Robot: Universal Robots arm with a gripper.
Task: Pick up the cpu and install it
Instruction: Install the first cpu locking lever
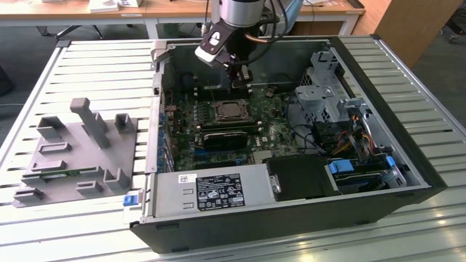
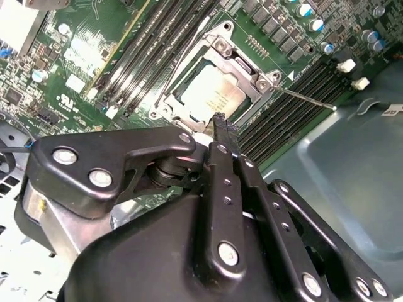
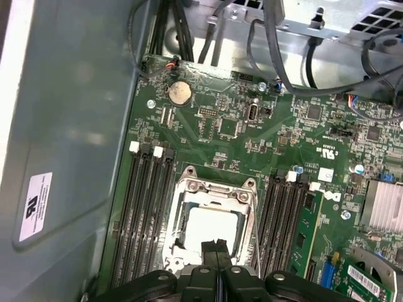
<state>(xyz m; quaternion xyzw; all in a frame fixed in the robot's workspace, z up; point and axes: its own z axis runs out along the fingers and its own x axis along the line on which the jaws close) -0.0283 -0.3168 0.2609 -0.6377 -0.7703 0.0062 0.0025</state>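
The cpu (image 1: 230,111) (image 2: 210,97) (image 3: 211,230), a flat square chip with a pale silver top, lies in the motherboard socket inside the open computer case (image 1: 407,136). A metal socket frame (image 2: 242,63) (image 3: 217,189) surrounds it. A thin wire lever (image 2: 305,99) sticks out beside the socket. My gripper (image 1: 239,79) (image 2: 220,119) (image 3: 216,246) hangs just above the socket, over the chip's edge. Its two black fingers are pressed together with nothing between them.
Memory slots (image 3: 148,214) flank the socket, and a green memory stick (image 3: 310,233) stands in one. A black heatsink block (image 1: 222,139) lies below the socket, then the power supply (image 1: 211,191). A drive cage (image 1: 328,93) and cables fill the exterior view's right. A grey fixture (image 1: 80,147) sits outside the case.
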